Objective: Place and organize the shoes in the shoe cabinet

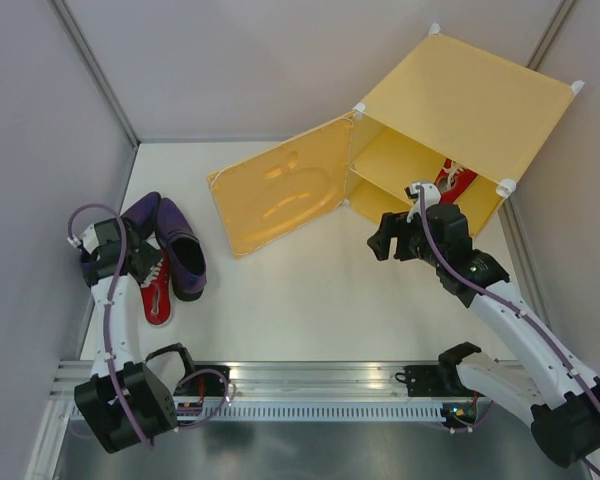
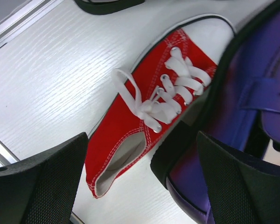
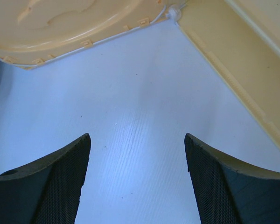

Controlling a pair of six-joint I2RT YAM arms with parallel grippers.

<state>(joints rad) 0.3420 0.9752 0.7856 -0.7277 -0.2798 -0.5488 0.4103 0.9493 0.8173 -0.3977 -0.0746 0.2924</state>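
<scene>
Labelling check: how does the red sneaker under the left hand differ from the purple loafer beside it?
The sneaker is red with white laces; the loafer is dark purple, without laces. The sneaker looks smaller than the loafer. Both lie on the table, side by side.

text: none readable in any view
cabinet door [image 1: 280, 195]: embossed shape only, no lettering
red sneaker [image 2: 123, 137]: no brand mark legible
purple loafer [image 2: 252, 60]: no label legible
</scene>
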